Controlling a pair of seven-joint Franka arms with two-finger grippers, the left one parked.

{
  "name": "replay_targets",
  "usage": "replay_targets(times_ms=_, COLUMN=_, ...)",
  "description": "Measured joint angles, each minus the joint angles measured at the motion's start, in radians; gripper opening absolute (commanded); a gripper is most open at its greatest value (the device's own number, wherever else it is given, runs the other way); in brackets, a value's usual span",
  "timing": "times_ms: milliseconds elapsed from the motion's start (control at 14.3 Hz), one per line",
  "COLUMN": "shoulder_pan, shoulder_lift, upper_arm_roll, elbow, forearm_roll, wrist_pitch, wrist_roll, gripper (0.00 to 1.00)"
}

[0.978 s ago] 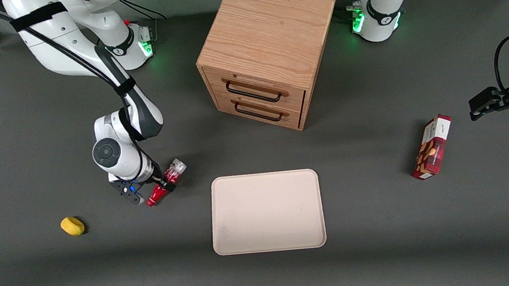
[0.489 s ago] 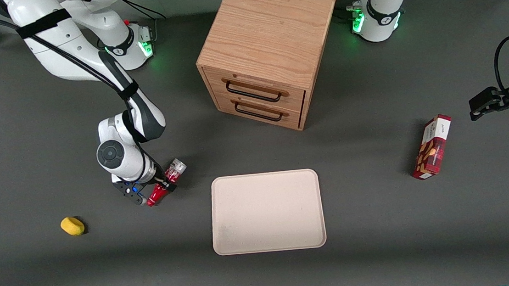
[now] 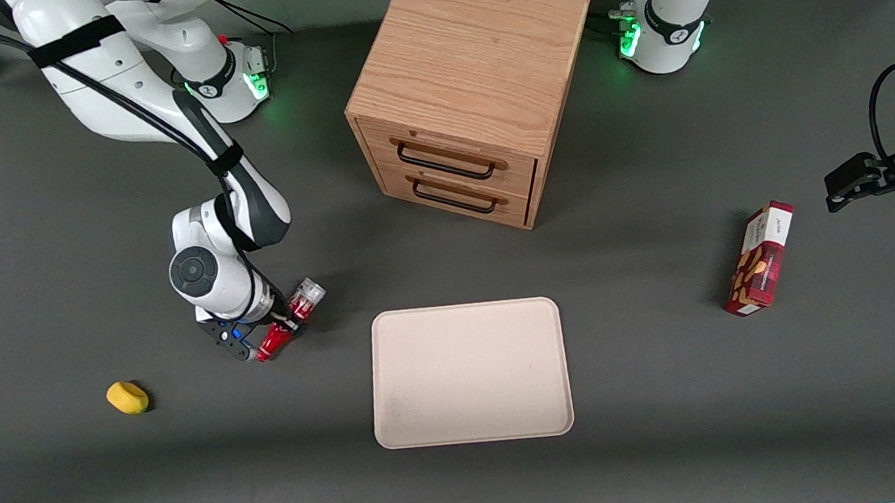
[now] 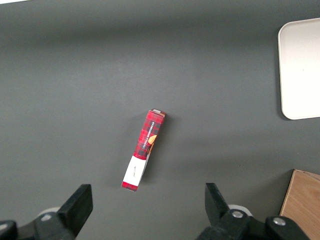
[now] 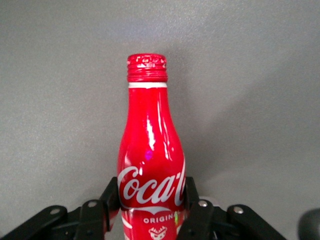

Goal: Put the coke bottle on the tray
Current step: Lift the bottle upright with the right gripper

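**Gripping the coke bottle — lift clean, then carry to tray**

Fingers (image 5: 196, 212) are clenched on the coke bottle (image 3: 290, 323), one on each side of its body at the logo band, per the right wrist view. Front view shows the gripper (image 3: 276, 331) low over the worktop (image 3: 112, 491), bottle lying tilted, cap end nearer the camera, silvery base end pointing toward the wooden drawer cabinet (image 3: 474, 95). Whether it's already off the worktop I can't tell.

Tray (image 3: 470, 373) sits just beside the bottle, toward the parked arm's end, bare as far as I can see.

How I'd run this step:
- Grasp is on the curved, glossy body, so slip risk looks real. Confirm the hold before moving.
- Lift straight up first; don't drag sideways, the raised rim would catch the cap.
- Clear the rim, then translate over the tray's middle.
- Lower until the bottle touches the tray floor before letting go. It's round and would likely roll if dropped.

Yellow object (image 3: 127, 397) and snack box (image 3: 762, 258) are well apart from the path.
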Motion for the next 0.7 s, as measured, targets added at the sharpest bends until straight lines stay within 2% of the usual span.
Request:
replay_targets(times_ms=349, shoulder_pan=-0.013, shoulder_lift=-0.002, upper_arm_roll=-0.002, elbow=0.041, forearm_roll=0.0, wrist_pitch=-0.03, wrist_roll=0.011, gripper=0.0)
replay_targets(times_ms=699, shoulder_pan=-0.023, shoulder_lift=-0.04, upper_arm_roll=-0.003, elbow=0.224, forearm_roll=-0.005, wrist_pitch=-0.347, wrist_roll=0.006, gripper=0.0)
